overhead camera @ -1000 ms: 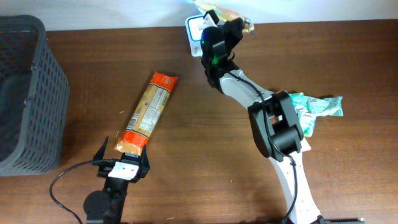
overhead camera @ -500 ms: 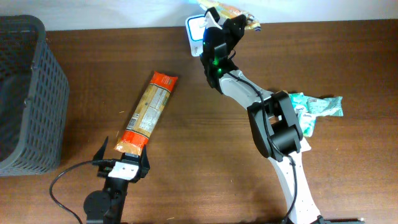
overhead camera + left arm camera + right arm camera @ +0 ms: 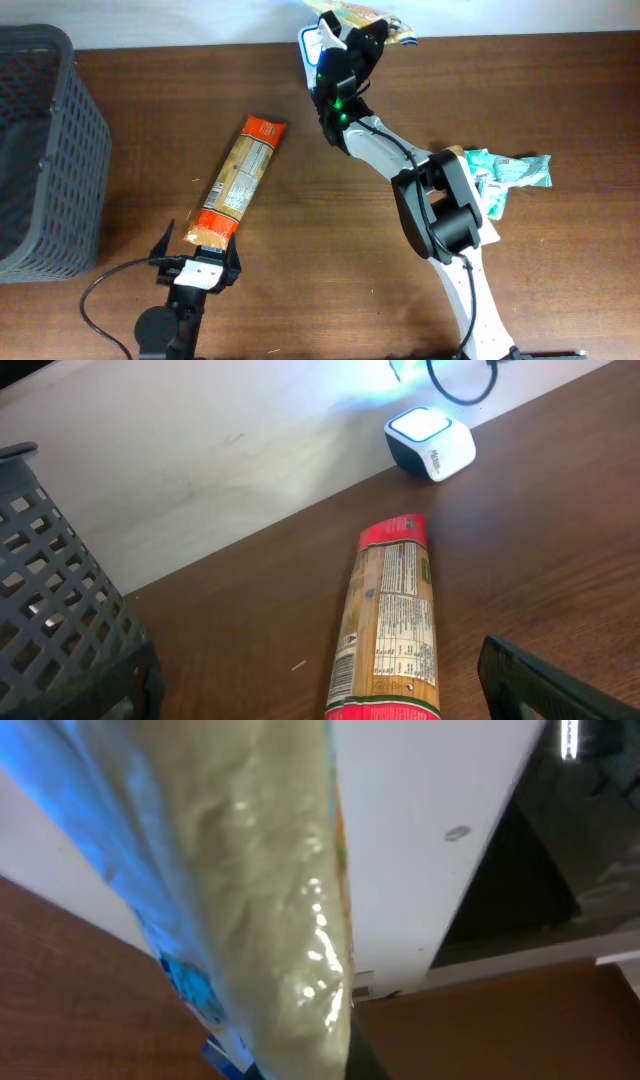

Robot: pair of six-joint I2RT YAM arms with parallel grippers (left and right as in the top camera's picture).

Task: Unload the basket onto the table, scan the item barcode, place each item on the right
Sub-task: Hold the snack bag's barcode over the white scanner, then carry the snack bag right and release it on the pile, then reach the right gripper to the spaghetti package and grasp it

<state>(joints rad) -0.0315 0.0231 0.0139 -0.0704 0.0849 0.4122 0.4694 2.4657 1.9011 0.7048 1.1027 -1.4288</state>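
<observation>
Nudged toward 9 o'clock since a second ago: your right claw (image 3: 350, 35) and its snack packet (image 3: 378, 14), now over the scanner (image 3: 430, 444). At 7 o'clock your left claw (image 3: 200, 248) sits spread wide, holding nothing, parked out of the way. Just beyond it lies a pasta packet (image 3: 240, 178), probably queued. At 12 o'clock the right claw is clamped tight on the snack packet, held in the blue glow, presumably to show its barcode. At 3 o'clock, teal packets (image 3: 515, 172).

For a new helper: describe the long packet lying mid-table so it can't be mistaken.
On the brown wooden table, just right of the dark grey plastic basket, lies a long narrow packet with red ends. Unlike the crumpled teal packets farther right, it is straight and tan.
</observation>
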